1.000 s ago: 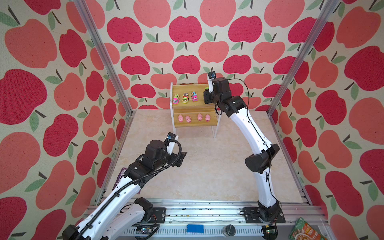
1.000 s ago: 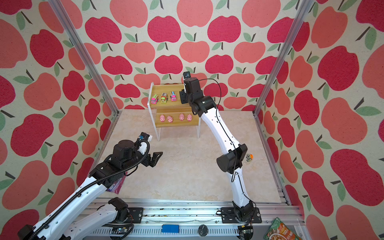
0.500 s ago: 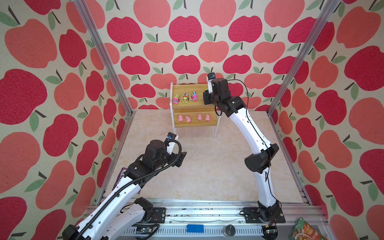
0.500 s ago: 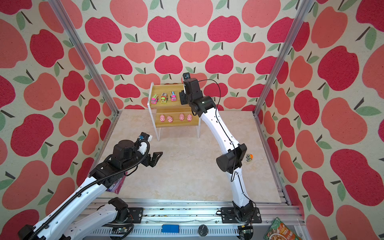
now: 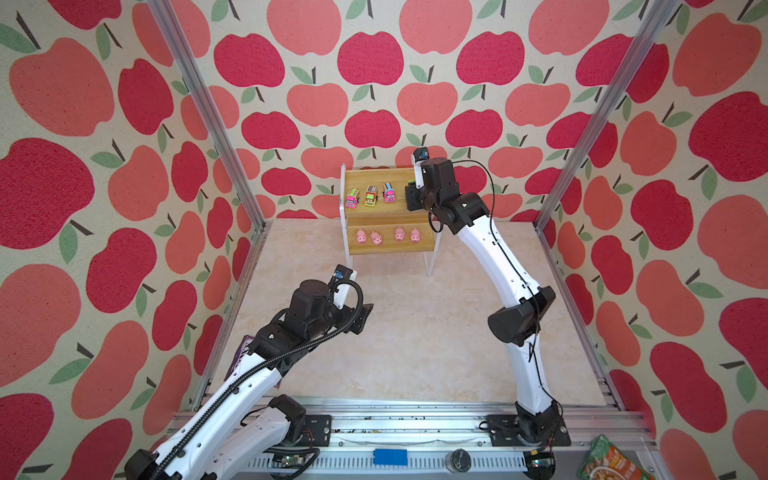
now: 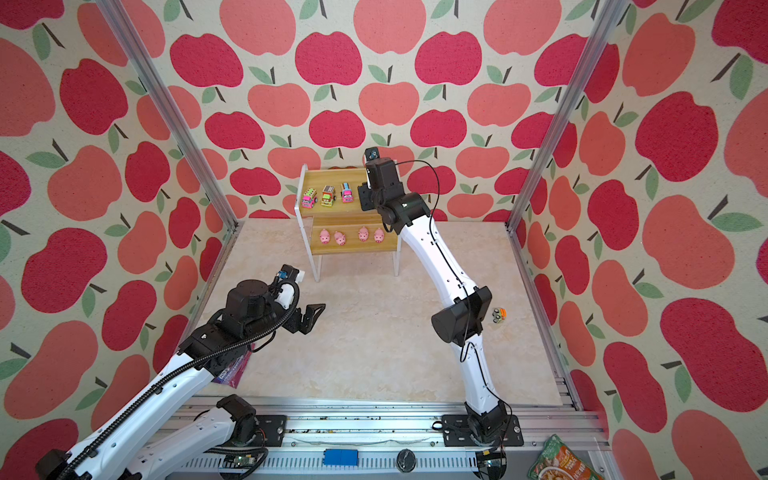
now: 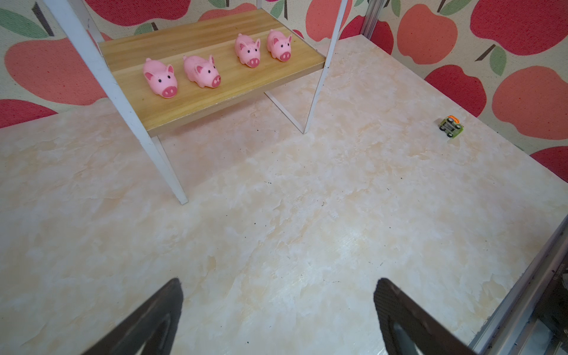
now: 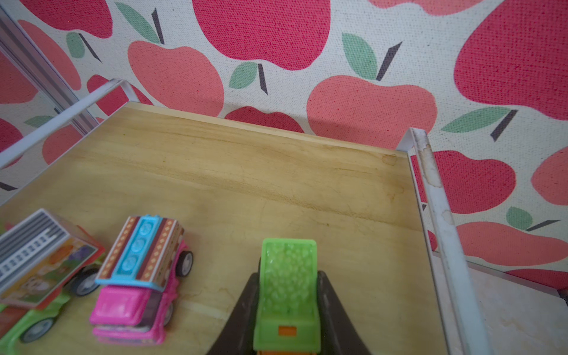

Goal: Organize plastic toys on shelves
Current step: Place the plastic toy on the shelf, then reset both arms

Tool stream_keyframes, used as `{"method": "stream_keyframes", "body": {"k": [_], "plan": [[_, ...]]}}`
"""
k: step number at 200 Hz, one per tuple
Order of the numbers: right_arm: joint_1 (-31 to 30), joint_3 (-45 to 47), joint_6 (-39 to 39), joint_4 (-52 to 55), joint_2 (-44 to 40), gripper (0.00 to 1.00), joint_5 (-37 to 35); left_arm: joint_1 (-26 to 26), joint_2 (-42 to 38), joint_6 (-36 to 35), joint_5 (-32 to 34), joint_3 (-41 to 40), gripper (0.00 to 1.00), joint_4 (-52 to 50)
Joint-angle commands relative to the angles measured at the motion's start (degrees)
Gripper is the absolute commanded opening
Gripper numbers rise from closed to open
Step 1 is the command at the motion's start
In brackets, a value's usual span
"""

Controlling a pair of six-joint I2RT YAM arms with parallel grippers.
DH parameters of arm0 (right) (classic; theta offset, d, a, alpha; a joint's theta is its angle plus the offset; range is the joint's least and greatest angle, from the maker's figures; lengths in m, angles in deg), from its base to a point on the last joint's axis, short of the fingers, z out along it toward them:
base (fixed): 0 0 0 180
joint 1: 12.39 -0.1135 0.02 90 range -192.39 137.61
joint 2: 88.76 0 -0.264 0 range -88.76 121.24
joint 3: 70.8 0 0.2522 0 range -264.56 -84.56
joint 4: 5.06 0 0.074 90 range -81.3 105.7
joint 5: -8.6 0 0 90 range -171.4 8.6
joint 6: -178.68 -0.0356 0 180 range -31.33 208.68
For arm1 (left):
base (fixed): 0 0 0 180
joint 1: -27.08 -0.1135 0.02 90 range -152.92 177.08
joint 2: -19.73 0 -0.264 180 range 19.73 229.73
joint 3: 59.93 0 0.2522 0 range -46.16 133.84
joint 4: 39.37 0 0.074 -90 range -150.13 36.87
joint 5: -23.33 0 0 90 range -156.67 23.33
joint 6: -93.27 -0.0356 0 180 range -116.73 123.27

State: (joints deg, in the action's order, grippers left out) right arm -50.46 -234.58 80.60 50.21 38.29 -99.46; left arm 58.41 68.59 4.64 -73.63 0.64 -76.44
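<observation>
Fingers (image 8: 242, 307) of the right claw (image 8: 288, 276) are closed on a green truck (image 8: 287, 298) at the top shelf (image 8: 246, 172); the left claw (image 7: 276, 281) is held wide open.

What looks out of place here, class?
A tiny orange-green truck lies tipped over, wheels showing, on the tabletop at the robot's right, well apart from the shelves.

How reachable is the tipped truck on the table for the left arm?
Probably yes, at a stretch: the left gripper is open, and only bare table lies between it and the tipped truck, far across by the wall.
</observation>
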Motion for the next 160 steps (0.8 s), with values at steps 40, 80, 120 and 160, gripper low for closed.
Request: {"method": "stream_keyframes", "body": {"k": [40, 80, 120, 160], "plan": [[0.44, -3.28, 0.03, -0.93, 0.95, 0.49, 1.81, 0.11, 0.18, -0.93, -0.51, -0.14, 0.99, 0.95], [0.40, -4.90, 2.45, -3.71, -0.82, 0.63, 2.90, -0.06, 0.28, -1.01, 0.51, -0.40, 0.99, 1.02], [0.68, -4.65, 6.78, -4.98, -5.78, 0.79, 0.83, -1.43, -0.15, -0.45, 2.47, -0.71, 0.99, 1.58], [2.10, 8.39, 11.87, -6.87, -16.11, 0.93, -2.84, -7.38, -2.90, 1.71, 5.04, -2.04, 0.99, 4.15]]}}
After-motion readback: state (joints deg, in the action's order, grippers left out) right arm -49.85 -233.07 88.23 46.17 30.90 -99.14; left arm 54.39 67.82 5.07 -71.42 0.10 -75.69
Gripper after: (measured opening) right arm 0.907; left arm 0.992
